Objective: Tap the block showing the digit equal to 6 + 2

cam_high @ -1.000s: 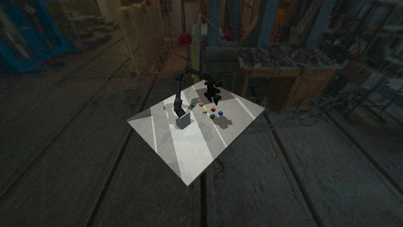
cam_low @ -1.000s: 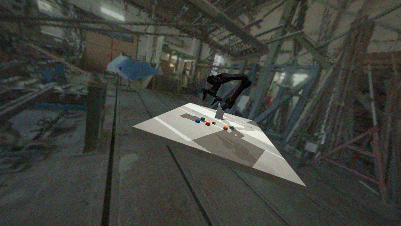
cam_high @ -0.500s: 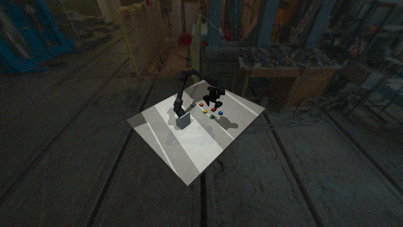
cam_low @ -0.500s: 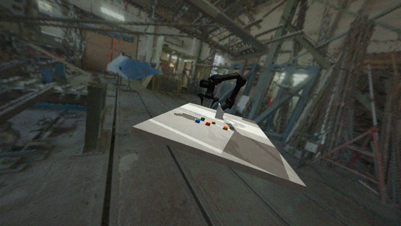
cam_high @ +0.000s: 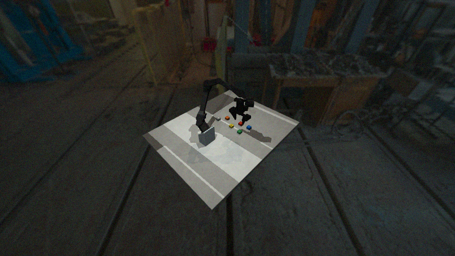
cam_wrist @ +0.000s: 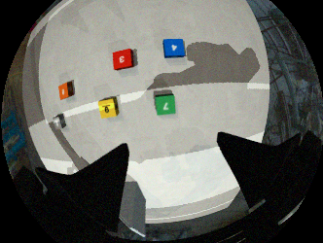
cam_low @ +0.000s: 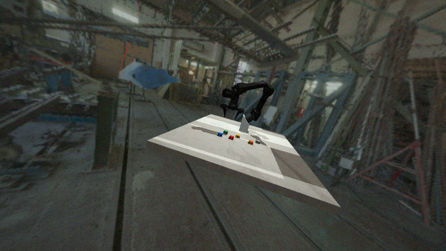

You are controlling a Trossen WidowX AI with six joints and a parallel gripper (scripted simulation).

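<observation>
My gripper (cam_high: 239, 120) (cam_low: 230, 117) (cam_wrist: 174, 143) is open and empty, above the table. In the wrist view the blocks lie beyond its tips. A grey block (cam_high: 218, 119) (cam_low: 257, 141) (cam_wrist: 59, 121) is at the far left there, its digit unreadable. The orange block (cam_high: 227, 118) (cam_low: 250, 142) (cam_wrist: 64, 90) seems to show 1. The red block (cam_high: 240, 123) (cam_low: 231, 137) (cam_wrist: 122, 59) shows 3, the blue block (cam_high: 248, 127) (cam_low: 220, 134) (cam_wrist: 173, 48) 4, the green block (cam_high: 239, 131) (cam_low: 225, 132) (cam_wrist: 165, 104) 7. The yellow block (cam_high: 231, 125) (cam_low: 237, 136) (cam_wrist: 107, 108) shows an inverted, underlined 6.
A grey upright plate (cam_high: 206, 136) (cam_low: 243, 125) (cam_wrist: 136, 206) stands by the arm's base on the pale table (cam_high: 222, 171) (cam_low: 202, 146). Dark shadows of the arm fall across the table near the blue and grey blocks.
</observation>
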